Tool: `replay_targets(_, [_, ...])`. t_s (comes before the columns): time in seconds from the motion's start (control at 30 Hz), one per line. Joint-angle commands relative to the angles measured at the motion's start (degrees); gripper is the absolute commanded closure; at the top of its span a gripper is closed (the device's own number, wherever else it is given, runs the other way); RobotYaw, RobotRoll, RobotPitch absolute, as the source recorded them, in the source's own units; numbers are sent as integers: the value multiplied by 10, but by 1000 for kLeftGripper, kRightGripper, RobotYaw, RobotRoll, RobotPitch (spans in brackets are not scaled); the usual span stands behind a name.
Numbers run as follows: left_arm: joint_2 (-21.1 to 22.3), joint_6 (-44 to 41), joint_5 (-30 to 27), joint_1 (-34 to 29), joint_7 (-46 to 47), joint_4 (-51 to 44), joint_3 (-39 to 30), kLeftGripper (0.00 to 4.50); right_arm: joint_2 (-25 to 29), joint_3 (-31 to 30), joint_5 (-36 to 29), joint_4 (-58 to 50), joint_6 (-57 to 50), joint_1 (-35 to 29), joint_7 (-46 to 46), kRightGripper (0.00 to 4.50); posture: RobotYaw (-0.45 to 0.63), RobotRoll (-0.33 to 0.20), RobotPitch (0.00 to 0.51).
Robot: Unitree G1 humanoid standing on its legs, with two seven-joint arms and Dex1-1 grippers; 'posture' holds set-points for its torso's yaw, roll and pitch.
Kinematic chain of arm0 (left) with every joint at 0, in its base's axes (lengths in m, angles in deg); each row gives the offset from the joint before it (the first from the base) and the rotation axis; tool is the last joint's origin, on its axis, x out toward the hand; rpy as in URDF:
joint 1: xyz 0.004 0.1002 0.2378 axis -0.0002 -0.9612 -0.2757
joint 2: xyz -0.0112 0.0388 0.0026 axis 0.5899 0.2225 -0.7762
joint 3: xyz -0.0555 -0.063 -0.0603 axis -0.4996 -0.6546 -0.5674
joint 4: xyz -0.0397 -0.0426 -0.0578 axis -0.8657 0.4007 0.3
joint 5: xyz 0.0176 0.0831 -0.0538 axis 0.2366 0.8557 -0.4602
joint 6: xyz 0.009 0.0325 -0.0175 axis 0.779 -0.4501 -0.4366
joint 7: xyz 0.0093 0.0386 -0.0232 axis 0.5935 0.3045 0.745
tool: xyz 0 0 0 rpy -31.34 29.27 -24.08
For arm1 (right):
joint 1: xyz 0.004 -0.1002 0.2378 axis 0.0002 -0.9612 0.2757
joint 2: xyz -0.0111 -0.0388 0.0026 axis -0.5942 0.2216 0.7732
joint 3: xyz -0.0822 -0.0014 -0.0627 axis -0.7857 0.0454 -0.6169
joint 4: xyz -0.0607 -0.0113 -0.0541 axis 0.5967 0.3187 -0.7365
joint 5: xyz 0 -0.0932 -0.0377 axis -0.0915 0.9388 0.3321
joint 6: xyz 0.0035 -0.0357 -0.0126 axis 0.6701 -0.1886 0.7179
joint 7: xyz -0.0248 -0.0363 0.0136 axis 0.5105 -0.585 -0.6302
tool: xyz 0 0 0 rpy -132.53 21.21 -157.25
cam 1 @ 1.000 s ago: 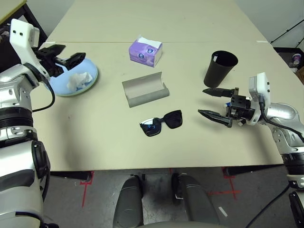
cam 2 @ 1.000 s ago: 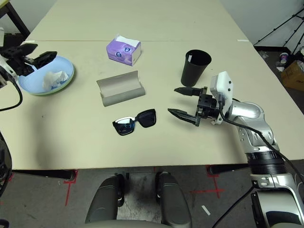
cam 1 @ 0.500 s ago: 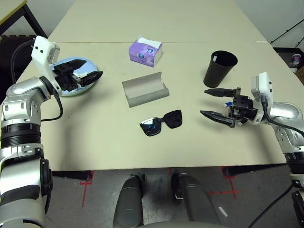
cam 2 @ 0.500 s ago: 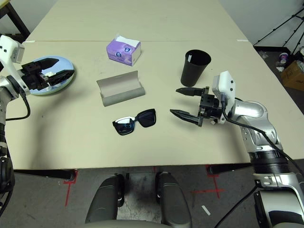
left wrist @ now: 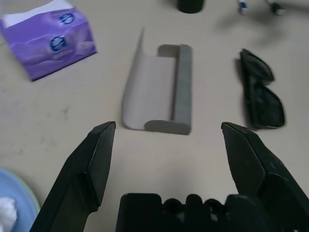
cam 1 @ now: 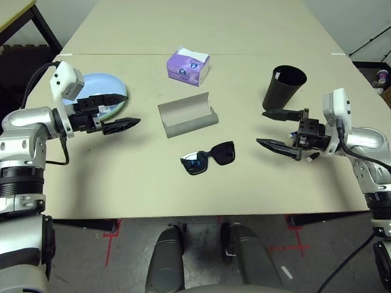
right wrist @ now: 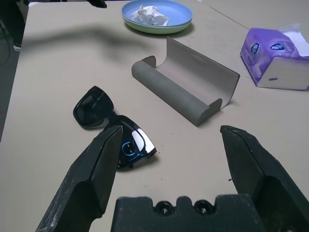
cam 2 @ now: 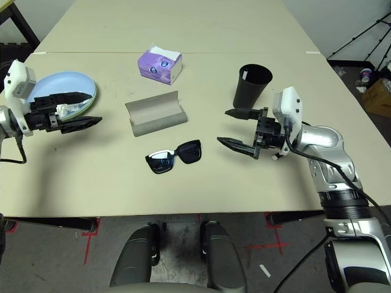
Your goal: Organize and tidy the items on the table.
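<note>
Since the earlier frame the left gripper (cam 1: 119, 111) has drawn back from over the plates (cam 1: 101, 83) toward mid-table, its fingers spread wide and empty. The beige table (cam 1: 122, 177) carries, at far left, the stacked blue and green plates holding the crumpled tissue (right wrist: 151, 14). The grey glasses case (cam 1: 187, 115) lies open at centre, the black cup (cam 1: 283, 87) upright to the right. The black sunglasses (cam 1: 208, 158) lie nearer. The right gripper (cam 1: 273, 129) hovers right of them, wide open, empty.

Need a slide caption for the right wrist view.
Open right claw aimed at sunglasses, open grey case beyond.
</note>
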Motion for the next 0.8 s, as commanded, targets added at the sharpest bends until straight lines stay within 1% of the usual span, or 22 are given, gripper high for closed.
replay_targets(0.03, [-12,-3,-19,23,4,10,-13,31,2,-7,1,0,-2,4,10,0,-29,0,182])
replay_targets(0.1, [-24,-9,-32,29,19,4,-27,31,3,-6,1,3,-2,8,12,0,-24,0,183])
replay_targets(0.13, [-28,-3,-39,20,22,-5,-36,31,3,-7,2,6,-2,12,13,0,-23,0,184])
replay_targets(0.23, [-29,10,-49,-21,14,-35,-43,31,4,-12,5,19,1,26,25,0,-18,0,186])
replay_targets(0.33, [-30,6,-61,-63,18,-71,-50,31,3,-19,9,39,7,47,42,0,-12,0,189])
replay_targets(0.53, [-31,-1,-78,-126,24,-133,-50,31,-1,-37,20,74,16,85,79,0,-13,0,187])
replay_targets(0.57, [-31,1,-78,-133,24,-141,-48,31,1,-41,25,81,19,91,86,0,-12,0,186])
replay_targets(0.67, [-30,6,-74,-158,20,-162,-36,31,15,-70,68,108,38,118,102,0,-12,0,185])
replay_targets(0.73, [-25,15,-62,-168,15,-163,-25,31,20,-83,76,101,18,126,106,0,-13,0,185])
replay_targets(0.8, [-23,35,-53,-176,8,-157,-16,31,22,-97,96,82,-6,133,90,0,-17,0,184])
